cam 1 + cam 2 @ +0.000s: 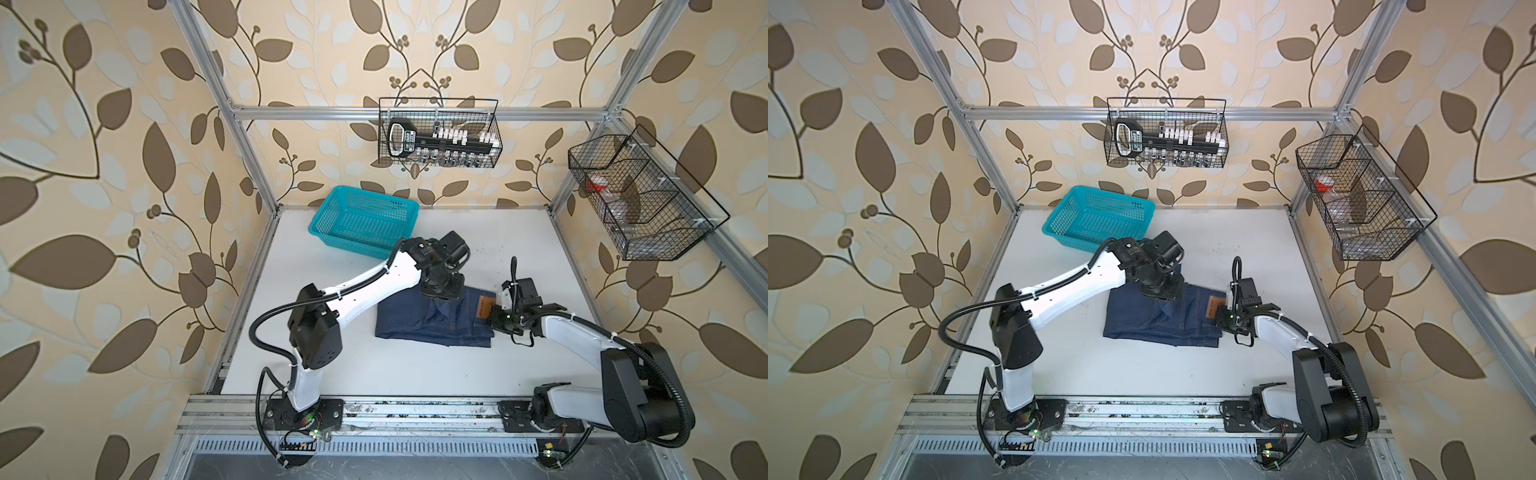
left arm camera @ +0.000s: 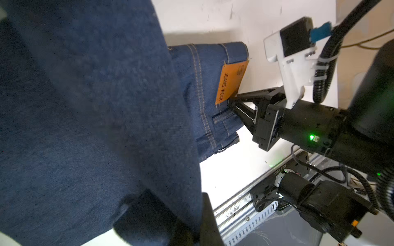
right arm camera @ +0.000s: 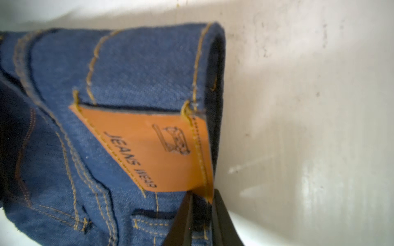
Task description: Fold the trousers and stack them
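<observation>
Trousers (image 2: 85, 106) clamped in left hand (image 2: 185, 223), right hand (image 2: 231, 103) pinching waistband (image 2: 234, 51), patch (image 3: 153, 149) lettering legible in wrist views

A tan-brown rectangular patch (image 3: 149, 149) on the waistband of the dark navy-blue denim trousers (image 3: 138, 64) reads "JEANS WEAR" in black capitals, beside a small line-drawn emblem. In both top views it sits at the folded cloth's 3 o'clock end, its print too small to read there.
</observation>
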Robot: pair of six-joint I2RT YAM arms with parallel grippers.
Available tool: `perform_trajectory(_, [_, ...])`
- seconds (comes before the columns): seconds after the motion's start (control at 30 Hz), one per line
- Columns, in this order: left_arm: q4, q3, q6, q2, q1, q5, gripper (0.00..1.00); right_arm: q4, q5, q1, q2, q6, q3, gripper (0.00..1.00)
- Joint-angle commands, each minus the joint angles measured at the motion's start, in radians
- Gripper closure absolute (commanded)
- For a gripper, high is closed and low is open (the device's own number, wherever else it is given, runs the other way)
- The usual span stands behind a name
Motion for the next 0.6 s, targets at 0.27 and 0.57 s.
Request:
perform_trajectory(0.27, [0.024,0.210,-0.015,0.203,-0.095,0.100,1.00,0.036,-0.076,-0.002,0.011,0.024,-0.041,0.84])
perform_trajectory(0.57, [0.026,0.200,0.005,0.268,-0.120,0.173,0.92,0.025,-0.091,-0.014,-0.025,0.026,-0.026,0.82])
